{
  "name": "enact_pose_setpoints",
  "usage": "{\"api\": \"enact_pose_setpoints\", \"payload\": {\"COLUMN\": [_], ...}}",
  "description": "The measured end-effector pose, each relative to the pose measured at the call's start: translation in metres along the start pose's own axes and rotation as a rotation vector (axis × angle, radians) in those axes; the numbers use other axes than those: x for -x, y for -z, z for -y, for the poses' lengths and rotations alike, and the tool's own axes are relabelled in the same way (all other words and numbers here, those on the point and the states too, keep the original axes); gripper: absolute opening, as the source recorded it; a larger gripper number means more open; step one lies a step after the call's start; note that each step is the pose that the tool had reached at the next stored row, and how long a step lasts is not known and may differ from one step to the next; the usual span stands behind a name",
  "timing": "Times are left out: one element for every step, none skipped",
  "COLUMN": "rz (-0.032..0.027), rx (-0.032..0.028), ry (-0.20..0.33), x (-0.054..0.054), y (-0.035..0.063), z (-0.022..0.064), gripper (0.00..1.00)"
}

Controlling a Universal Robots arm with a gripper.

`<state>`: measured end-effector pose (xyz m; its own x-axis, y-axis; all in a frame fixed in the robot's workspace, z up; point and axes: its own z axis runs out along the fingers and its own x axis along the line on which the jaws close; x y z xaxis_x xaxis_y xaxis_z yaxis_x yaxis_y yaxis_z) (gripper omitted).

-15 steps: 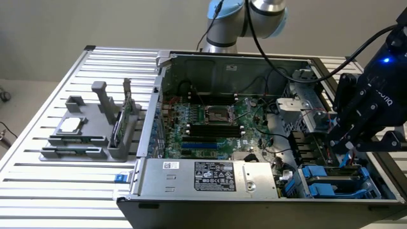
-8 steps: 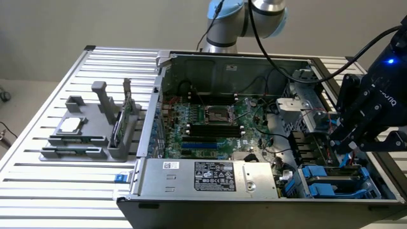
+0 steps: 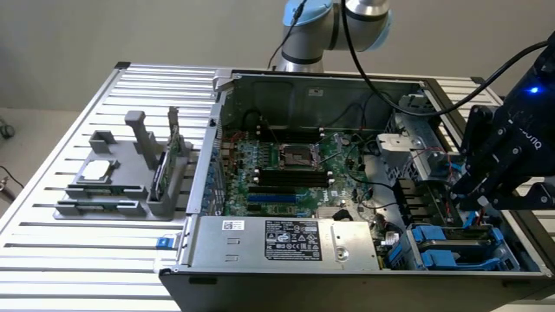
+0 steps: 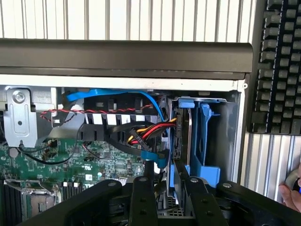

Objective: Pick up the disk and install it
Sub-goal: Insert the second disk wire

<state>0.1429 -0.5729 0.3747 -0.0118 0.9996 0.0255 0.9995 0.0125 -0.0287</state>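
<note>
The disk (image 4: 180, 136) stands on edge inside the blue drive cage (image 4: 205, 141) at the corner of the open computer case, with a blue rail along its edge. My gripper (image 4: 165, 190) is part open around the disk's near end, one black finger (image 4: 142, 197) on each side. In the exterior view the gripper (image 3: 475, 203) hangs over the drive bay (image 3: 455, 244) at the case's front corner on the exterior view's right. The disk itself is hidden there behind the gripper and cage.
Blue, red and yellow cables (image 4: 141, 129) crowd the space beside the cage. The motherboard (image 3: 286, 169) and the power supply (image 3: 286, 240) fill the case. A grey fixture (image 3: 117, 182) holds a processor chip (image 3: 95, 170) and a memory stick (image 3: 158, 170). A keyboard (image 4: 282, 66) and a person's hand (image 4: 290, 194) lie outside the case.
</note>
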Motion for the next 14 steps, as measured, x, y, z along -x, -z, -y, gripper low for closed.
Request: {"api": "enact_pose_setpoints", "payload": {"rz": [0.0000, -0.0001, -0.0002, -0.0002, -0.0002, -0.0002, -0.0003, -0.0004, -0.0005, -0.0007, -0.0008, -0.0010, -0.0009, -0.0009], "rx": [0.0000, 0.0001, 0.0002, 0.0002, 0.0003, 0.0004, 0.0004, 0.0004, 0.0005, 0.0005, 0.0006, 0.0007, 0.0007, 0.0008], "ry": [-0.002, -0.004, -0.006, -0.009, -0.012, -0.014, -0.016, -0.017, -0.019, -0.021, -0.023, -0.025, -0.028, -0.030], "x": [0.0000, -0.0001, -0.0002, -0.0002, -0.0003, -0.0004, -0.0005, -0.0006, -0.0007, -0.0009, -0.0011, -0.0013, -0.0015, -0.0016], "y": [-0.0009, -0.0018, -0.0026, -0.0032, -0.0039, -0.0044, -0.0050, -0.0054, -0.0059, -0.0063, -0.0067, -0.0071, -0.0073, -0.0075], "z": [-0.0002, -0.0006, -0.0010, -0.0013, -0.0016, -0.0020, -0.0022, -0.0024, -0.0027, -0.0029, -0.0030, -0.0031, -0.0031, -0.0032], "gripper": [0.31, 0.31, 0.31, 0.31, 0.31, 0.31, 0.31, 0.31, 0.29, 0.29, 0.23, 0.23, 0.17, 0.17]}}
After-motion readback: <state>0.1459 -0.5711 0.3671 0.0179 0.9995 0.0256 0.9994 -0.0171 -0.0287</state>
